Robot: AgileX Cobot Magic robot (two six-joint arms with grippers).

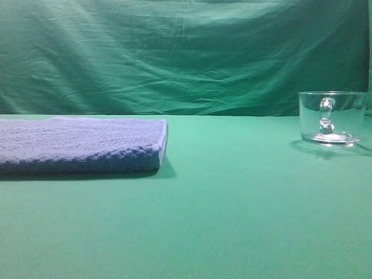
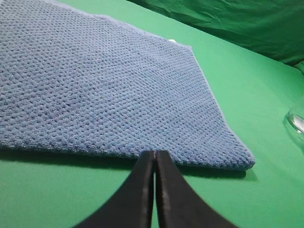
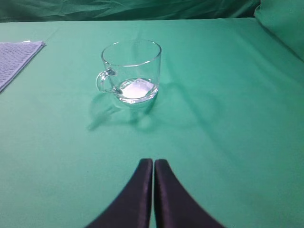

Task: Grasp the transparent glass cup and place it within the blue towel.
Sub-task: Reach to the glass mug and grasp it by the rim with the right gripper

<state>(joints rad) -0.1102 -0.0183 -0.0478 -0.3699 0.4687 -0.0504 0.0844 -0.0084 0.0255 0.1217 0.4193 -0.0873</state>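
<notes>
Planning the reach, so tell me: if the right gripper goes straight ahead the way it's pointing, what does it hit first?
Most likely the cup. The right gripper is shut and points across bare green table roughly toward it, though the cup sits slightly left of the line, so it might only graze it.

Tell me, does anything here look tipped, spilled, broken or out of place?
Nothing stands out. The glass cup stands upright and looks empty and whole on the green table, apart from the towel, which lies flat and folded.
</notes>
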